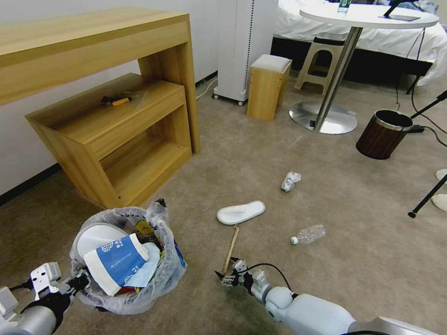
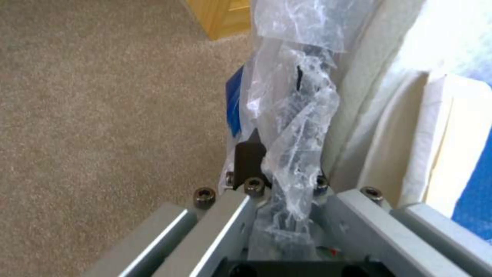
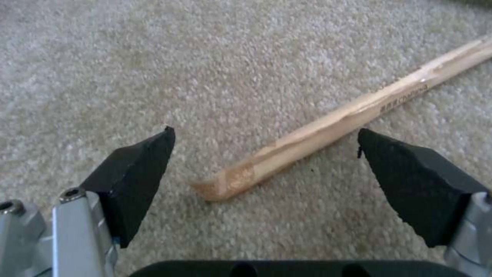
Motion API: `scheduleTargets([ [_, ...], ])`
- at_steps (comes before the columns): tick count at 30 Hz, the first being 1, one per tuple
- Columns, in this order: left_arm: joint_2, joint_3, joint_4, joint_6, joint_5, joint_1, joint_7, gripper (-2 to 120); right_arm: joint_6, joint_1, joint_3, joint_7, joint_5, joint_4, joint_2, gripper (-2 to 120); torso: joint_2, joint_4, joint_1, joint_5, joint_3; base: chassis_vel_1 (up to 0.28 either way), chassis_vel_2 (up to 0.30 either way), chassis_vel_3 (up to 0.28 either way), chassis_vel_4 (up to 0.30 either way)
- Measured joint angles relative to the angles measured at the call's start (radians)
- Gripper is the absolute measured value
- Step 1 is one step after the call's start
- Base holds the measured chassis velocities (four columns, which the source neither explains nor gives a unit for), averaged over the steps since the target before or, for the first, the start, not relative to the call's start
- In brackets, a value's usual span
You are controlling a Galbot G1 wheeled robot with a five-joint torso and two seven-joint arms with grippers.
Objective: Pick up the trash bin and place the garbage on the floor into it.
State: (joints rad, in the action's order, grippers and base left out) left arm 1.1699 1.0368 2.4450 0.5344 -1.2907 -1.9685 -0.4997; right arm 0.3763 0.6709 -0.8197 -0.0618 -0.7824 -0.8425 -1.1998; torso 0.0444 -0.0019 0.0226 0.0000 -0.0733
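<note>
Right end effector [image 3: 264, 134] spread wide around wooden stick [image 3: 338, 121], left end effector [image 1: 81, 281] clamping trash bin [image 1: 128, 260] liner

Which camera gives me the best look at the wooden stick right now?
The right wrist view: the stick lies on the carpet between the open right end effector, its near end and printed marking clear. The head view shows the whole stick, thin, ahead of that end effector. The left wrist view looks at the bin's bag.
</note>
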Motion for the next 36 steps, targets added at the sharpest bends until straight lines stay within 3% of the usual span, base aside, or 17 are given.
scheduleTargets([
  [27,-0.001,-0.003,0.008,-0.002,-0.003,-0.003,0.0,0,0.009,0.019,0.031,-0.012,0.03,0.07,-0.046,91,0.0,-0.0001,0.0,-0.0001,0.0,0.0,0.0,0.0,0.0],
  [29,-0.001,-0.003,0.009,-0.002,-0.004,-0.003,0.0,0,0.011,0.021,0.035,-0.008,0.032,0.072,-0.047,79,0.0,-0.0002,0.0,-0.0002,0.0,0.0,0.0,0.0,0.0],
  [36,0.001,-0.005,0.016,-0.003,-0.006,-0.002,0.0,0,0.014,0.026,0.042,-0.006,0.038,0.081,-0.052,66,0.0,-0.0004,0.0,-0.0004,0.0,0.0,0.0,0.0,0.0],
])
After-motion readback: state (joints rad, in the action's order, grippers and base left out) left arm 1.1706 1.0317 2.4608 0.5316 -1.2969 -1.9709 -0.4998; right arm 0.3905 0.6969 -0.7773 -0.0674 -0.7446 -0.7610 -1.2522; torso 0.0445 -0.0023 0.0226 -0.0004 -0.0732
